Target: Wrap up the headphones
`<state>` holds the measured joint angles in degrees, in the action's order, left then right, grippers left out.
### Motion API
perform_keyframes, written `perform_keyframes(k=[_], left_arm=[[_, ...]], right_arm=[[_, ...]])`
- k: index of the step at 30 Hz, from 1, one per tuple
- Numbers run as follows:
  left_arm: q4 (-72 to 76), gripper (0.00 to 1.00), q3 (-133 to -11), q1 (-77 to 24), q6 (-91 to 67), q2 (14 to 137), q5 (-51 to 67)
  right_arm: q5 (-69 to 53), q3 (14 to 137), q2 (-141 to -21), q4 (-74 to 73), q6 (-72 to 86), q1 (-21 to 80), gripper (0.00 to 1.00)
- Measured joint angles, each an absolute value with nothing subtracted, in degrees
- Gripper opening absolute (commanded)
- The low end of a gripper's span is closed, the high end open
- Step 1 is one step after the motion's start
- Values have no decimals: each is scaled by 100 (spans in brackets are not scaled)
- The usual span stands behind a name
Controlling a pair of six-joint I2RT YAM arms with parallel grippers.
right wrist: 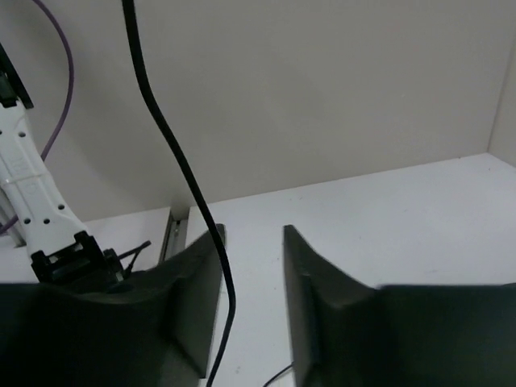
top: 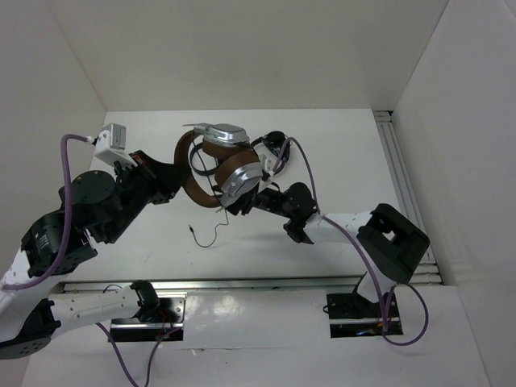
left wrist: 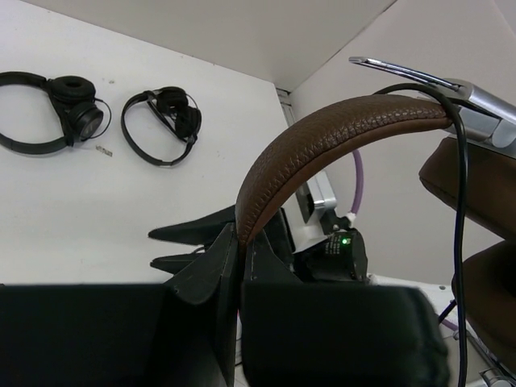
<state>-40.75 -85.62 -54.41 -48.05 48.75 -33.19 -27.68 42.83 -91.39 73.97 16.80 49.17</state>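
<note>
The headphones (top: 224,165), with a brown headband (left wrist: 322,133), silver earcups and brown pads, are held up above the table. My left gripper (top: 179,176) is shut on the headband, as the left wrist view (left wrist: 240,242) shows. The thin black cable (top: 216,235) hangs from the earcups, and its plug end lies on the table. My right gripper (top: 242,203) sits just below the lower earcup. In the right wrist view this gripper (right wrist: 251,238) is open, and the cable (right wrist: 181,161) runs down along the inside of its left finger, not pinched.
Two smaller all-black headphones (left wrist: 68,113) (left wrist: 165,122) lie on the white table beyond the left gripper. White walls close in the back and sides. A metal rail (top: 403,177) runs along the right edge.
</note>
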Motion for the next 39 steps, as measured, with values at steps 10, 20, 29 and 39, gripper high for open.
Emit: perform_keyframes(k=[10, 20, 29, 39], left_arm=[[-4379, 0, -9201, -5441, -4593, 5240, -3736], [-5363, 0, -10313, -5443, -3916, 6001, -4108], [-5898, 0, -10656, -5443, -3514, 6191, -4431], [-4873, 0, -10412, -5441, -3691, 6047, -4687]], right_arm=[[-2939, 4219, -9426, 7428, 1970, 5175, 0], [-2958, 4051, -9738, 7756, 2351, 5275, 0], [-3389, 4051, -9988, 8009, 3140, 5492, 10], [-3865, 4108, -10280, 7664, 3621, 5955, 29]])
